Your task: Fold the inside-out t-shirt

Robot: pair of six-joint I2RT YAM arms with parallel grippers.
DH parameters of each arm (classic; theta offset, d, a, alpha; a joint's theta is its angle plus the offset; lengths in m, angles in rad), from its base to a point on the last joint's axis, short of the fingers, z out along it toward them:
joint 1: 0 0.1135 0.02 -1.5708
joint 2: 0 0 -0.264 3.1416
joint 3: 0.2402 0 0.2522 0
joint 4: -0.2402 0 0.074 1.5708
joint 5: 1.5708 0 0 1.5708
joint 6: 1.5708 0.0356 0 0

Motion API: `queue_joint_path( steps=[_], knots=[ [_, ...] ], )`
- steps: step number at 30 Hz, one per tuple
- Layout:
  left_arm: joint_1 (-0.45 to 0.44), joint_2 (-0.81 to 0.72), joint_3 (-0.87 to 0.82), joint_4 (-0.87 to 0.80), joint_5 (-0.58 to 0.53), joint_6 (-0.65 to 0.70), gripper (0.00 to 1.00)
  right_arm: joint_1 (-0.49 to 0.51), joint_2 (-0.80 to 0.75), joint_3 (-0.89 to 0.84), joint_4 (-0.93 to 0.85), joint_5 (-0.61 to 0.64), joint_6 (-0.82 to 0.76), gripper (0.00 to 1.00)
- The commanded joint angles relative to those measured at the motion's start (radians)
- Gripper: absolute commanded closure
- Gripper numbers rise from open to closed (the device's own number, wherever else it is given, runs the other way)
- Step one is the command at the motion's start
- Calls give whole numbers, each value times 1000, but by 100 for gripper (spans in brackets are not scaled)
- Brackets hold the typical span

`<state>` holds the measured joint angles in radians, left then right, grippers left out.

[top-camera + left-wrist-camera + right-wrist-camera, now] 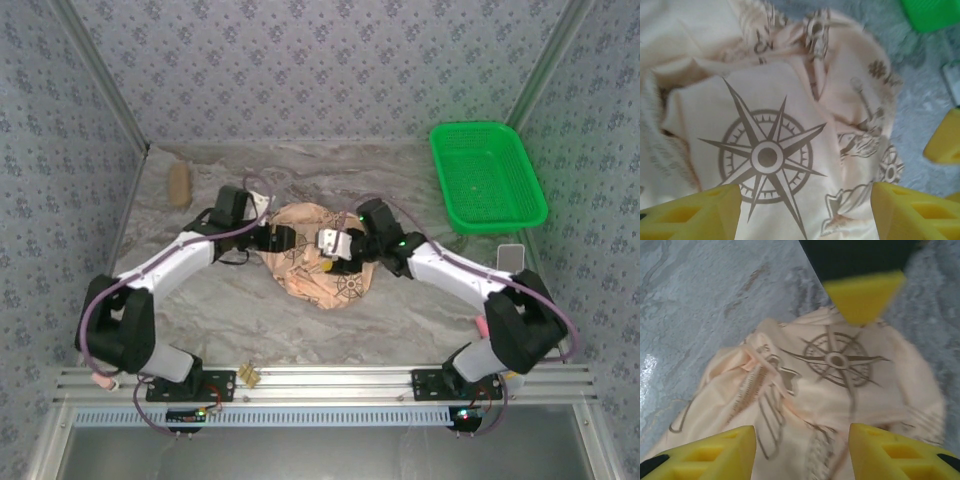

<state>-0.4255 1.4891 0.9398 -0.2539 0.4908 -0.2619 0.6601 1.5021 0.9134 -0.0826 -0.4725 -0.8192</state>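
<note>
Inside-out t-shirt (320,265) bunched under both inward-bent arms; left gripper (805,200) and right gripper (802,440) gape wide, seemingly empty; green basket (488,177) at two o'clock overhead.

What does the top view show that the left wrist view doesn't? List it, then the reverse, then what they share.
Top view adds: a small brown object at the back left, and the t-shirt as one whole bunched heap between the arms. Left wrist adds: the big compass print close up, with the open left gripper hanging over it. Shared: the t-shirt, the green basket and the marbled table.
</note>
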Motion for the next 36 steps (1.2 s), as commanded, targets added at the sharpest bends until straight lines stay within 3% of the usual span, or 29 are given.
queue_joint_path(
  steps=[1, 3, 4, 5, 6, 7, 8, 9, 14, 17, 18, 20, 21, 23, 25, 27, 30, 36],
  knots=[
    [-60, 79, 4, -117, -49, 77, 31, 45, 76, -18, 5, 59, 26, 46],
    [-83, 109, 5, -139, -66, 85, 34, 65, 103, -39, 32, 106, 40, 48],
    [-90, 118, 1, -143, -77, 85, 36, 72, 108, -48, 43, 131, 39, 57],
    [-91, 123, -4, -142, -89, 85, 41, 74, 107, -59, 60, 160, 44, 75],
    [-89, 126, -3, -144, -112, 83, 59, 72, 97, -67, 81, 184, 53, 91],
    [-84, 122, 2, -153, -145, 79, 81, 61, 74, -77, 96, 192, 62, 100],
    [-67, 107, 10, -159, -153, 81, 95, 38, 40, -86, 108, 177, 72, 100],
    [-43, 87, 15, -155, -145, 78, 100, 13, 10, -92, 114, 153, 81, 100],
    [165, -157, -43, 27, 95, -66, 100, -138, -252, -129, 75, 9, 26, 100],
    [229, -271, -160, 96, 81, -110, 100, -116, -339, -142, -128, 42, -116, 100],
    [227, -280, -199, 99, 70, -102, 95, -95, -344, -161, -173, 34, -129, 100],
    [217, -256, -295, 122, 78, -135, 67, -15, -337, -238, -184, 23, -111, 100],
    [214, -235, -327, 130, 91, -169, 62, 16, -332, -268, -171, 12, -87, 95],
    [206, -192, -370, 125, 160, -201, 48, 48, -320, -294, -91, 27, 11, 70],
    [196, -181, -356, 23, 151, -182, 44, 34, -313, -287, 7, 70, 84, 57],
    [194, -185, -298, -90, 107, -158, 43, -8, -278, -238, 69, 76, 140, 49],
    [192, -171, -139, -243, -18, -121, 39, -73, -144, -78, 87, 49, 243, 48],
    [161, -1, 95, -243, -89, -61, 32, -30, 147, 218, 27, 116, 301, 48]
  ],
)
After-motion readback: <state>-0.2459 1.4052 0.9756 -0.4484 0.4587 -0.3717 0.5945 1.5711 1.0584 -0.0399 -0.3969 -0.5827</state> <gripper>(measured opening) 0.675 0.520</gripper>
